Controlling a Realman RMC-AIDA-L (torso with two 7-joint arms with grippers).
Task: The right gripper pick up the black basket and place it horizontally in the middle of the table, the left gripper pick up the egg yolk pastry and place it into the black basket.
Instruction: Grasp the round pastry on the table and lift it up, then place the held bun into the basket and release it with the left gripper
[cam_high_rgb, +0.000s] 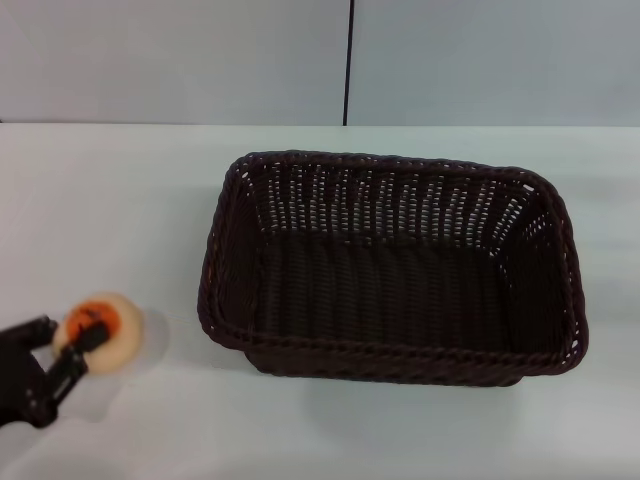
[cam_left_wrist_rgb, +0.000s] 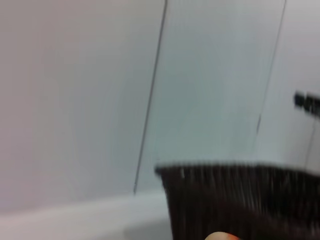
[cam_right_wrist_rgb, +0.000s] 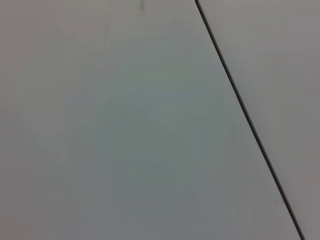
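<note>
The black basket (cam_high_rgb: 395, 265) lies lengthwise across the middle of the white table (cam_high_rgb: 110, 200), open side up and empty. At the lower left of the head view, my left gripper (cam_high_rgb: 72, 338) is shut on the egg yolk pastry (cam_high_rgb: 100, 331), a pale round pastry with an orange centre, held just above the table, left of the basket and apart from it. The left wrist view shows the basket's side (cam_left_wrist_rgb: 240, 200) and a sliver of the pastry (cam_left_wrist_rgb: 220, 236). My right gripper is out of the head view; its wrist view shows only grey wall.
A grey panelled wall with a dark vertical seam (cam_high_rgb: 349, 60) stands behind the table. Bare tabletop lies between the pastry and the basket and in front of the basket (cam_high_rgb: 300, 430).
</note>
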